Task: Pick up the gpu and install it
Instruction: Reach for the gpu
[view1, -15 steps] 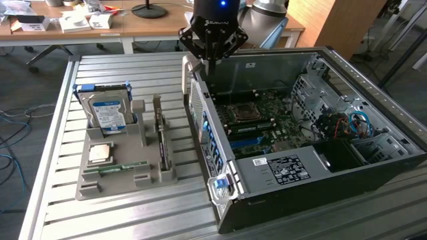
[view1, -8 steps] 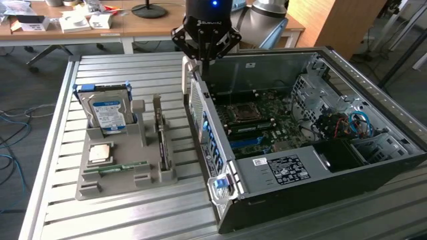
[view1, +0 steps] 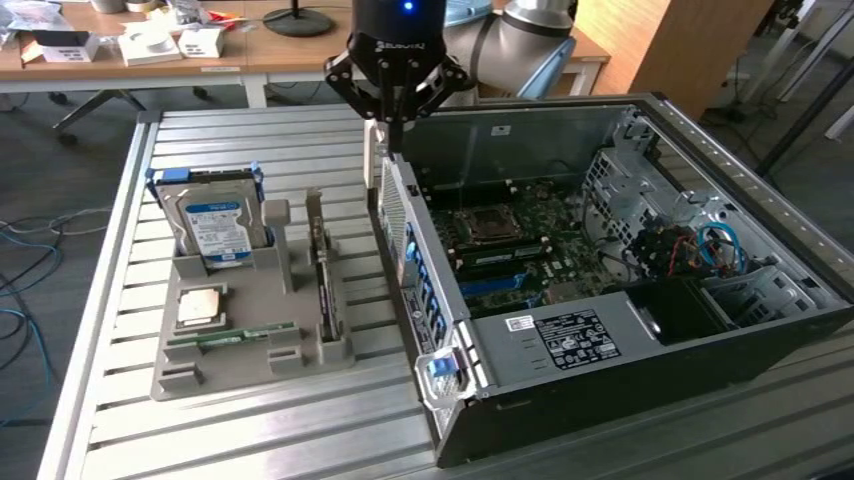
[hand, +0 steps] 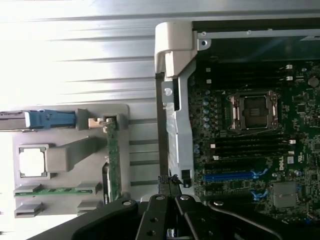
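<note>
Hovering just above the computer case's (view1: 603, 350) rear wall, the claw (view1: 388, 133) is pinched shut (nothing visibly held). The gpu (view1: 324, 285) stands on edge in the grey holder (view1: 227, 365), below and beside the claw. A good grasp likely needs the jaws spread first and squared across the thin card.

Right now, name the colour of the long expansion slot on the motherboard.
Blue: the expansion slot shows best in the wrist view.
</note>
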